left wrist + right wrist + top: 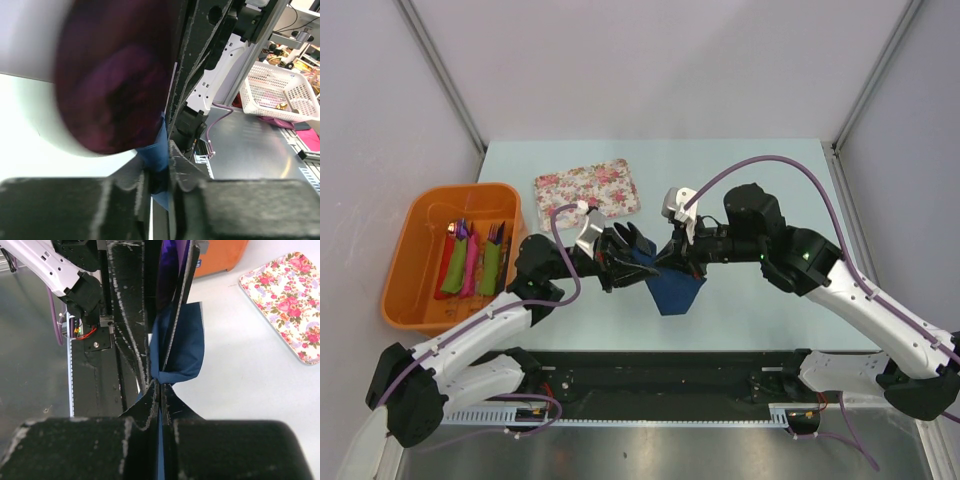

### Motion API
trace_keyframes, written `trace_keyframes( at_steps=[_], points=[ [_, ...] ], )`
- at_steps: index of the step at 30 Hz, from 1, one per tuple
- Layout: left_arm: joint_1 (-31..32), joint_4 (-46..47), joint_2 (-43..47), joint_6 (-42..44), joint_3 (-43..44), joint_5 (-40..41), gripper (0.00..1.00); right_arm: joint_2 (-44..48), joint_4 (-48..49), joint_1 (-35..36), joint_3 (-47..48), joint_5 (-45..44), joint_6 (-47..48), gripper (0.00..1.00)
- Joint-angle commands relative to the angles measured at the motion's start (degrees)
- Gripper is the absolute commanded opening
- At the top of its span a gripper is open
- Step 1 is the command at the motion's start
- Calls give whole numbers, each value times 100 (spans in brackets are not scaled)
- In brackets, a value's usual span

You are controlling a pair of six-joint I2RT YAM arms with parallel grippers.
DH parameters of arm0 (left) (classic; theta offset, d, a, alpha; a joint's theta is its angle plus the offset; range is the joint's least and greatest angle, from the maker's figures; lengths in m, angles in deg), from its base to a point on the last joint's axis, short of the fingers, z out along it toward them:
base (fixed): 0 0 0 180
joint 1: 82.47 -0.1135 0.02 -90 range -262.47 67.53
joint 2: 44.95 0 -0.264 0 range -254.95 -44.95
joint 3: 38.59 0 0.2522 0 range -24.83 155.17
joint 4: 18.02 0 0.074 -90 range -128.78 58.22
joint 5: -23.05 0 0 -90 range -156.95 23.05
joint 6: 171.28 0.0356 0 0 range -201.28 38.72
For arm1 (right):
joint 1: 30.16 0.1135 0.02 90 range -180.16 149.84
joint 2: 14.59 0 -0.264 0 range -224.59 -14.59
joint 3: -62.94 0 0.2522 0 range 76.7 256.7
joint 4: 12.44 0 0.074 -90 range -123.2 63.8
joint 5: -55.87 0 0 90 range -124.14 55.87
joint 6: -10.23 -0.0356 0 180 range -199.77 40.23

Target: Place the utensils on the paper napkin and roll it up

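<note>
The navy-blue paper napkin (pixel 676 290) hangs folded above the table's middle, pinched between both grippers. My left gripper (pixel 626 258) is shut on one edge of it; the left wrist view shows blue paper (pixel 158 150) in the closed jaws of this gripper (pixel 159 172). My right gripper (pixel 665 262) is shut on the napkin (pixel 187 350) from the other side, its jaws pressed together (pixel 160 390). A blurred purple shape (pixel 115 75), perhaps the purple-handled utensil, sits close to the napkin and also shows in the right wrist view (pixel 170 262). Grey-silver utensil ends are visible in the orange bin.
An orange bin (pixel 420 300) at the left holds red, pink and green rolls (pixel 470 262). The floral tray (pixel 588 190) lies behind the grippers on the pale table and shows in the right wrist view (pixel 290 300). A white basket (pixel 285 90) stands beyond the table.
</note>
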Motion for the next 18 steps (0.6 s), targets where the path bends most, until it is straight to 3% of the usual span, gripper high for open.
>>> trace_keyframes(
  at_steps=[1, 4, 8, 10, 11, 14, 18],
  points=[
    [61, 243, 140, -185, -27, -283, 11, 204, 603, 15, 218, -141, -42, 0],
    [61, 164, 166, -256, 8, -283, 1, 274, 647, 15, 139, -185, -33, 0],
    [52, -46, 210, -229, 61, -292, 0, 344, 647, 15, 51, -220, -59, 2],
    [43, -91, 219, -229, 78, -345, 0, 379, 621, 15, 25, -299, -86, 26],
    [26, -152, 228, -221, 96, -371, 0, 397, 586, 6, 16, -334, -103, 53],
    [-79, -284, 245, -186, 166, -511, 0, 520, 367, -133, -28, -405, -121, 83],
    [-212, -478, 289, -106, 272, -731, 0, 669, -152, -415, -151, -3, -86, 86]
  ],
)
